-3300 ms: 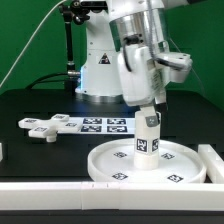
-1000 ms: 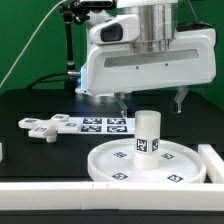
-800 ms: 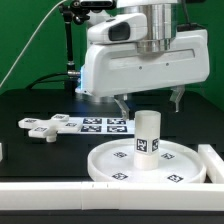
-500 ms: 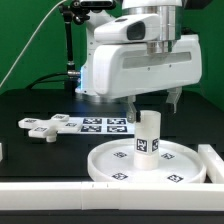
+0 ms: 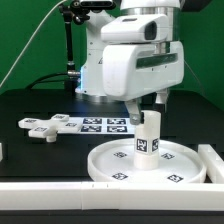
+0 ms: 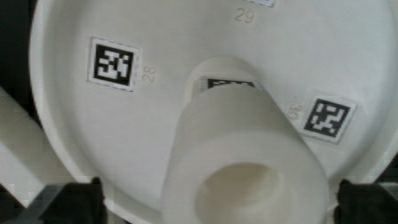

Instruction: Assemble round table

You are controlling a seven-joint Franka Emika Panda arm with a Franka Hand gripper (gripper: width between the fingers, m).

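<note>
The large rimmed round disc (image 5: 150, 162) lies on the black table at the front. The short thick cylinder leg (image 5: 148, 135) stands upright in its middle, tag facing front. My gripper (image 5: 148, 112) hangs just over the leg's top, open, with a finger on either side and not touching it. In the wrist view I look straight down on the leg (image 6: 240, 170) and the disc (image 6: 143, 110), with the dark fingertips (image 6: 68, 200) apart at both sides of the leg. The cross-shaped base piece (image 5: 38, 127) lies on the table at the exterior view's left.
The marker board (image 5: 102, 125) lies behind the disc. The white border frame (image 5: 60, 198) runs along the front and up the exterior view's right side (image 5: 212, 158). The arm's base stands at the back.
The gripper has let go of the leg, which stays standing on the disc. The hand turned about its vertical axis and stayed at about the same height over the leg's top.
</note>
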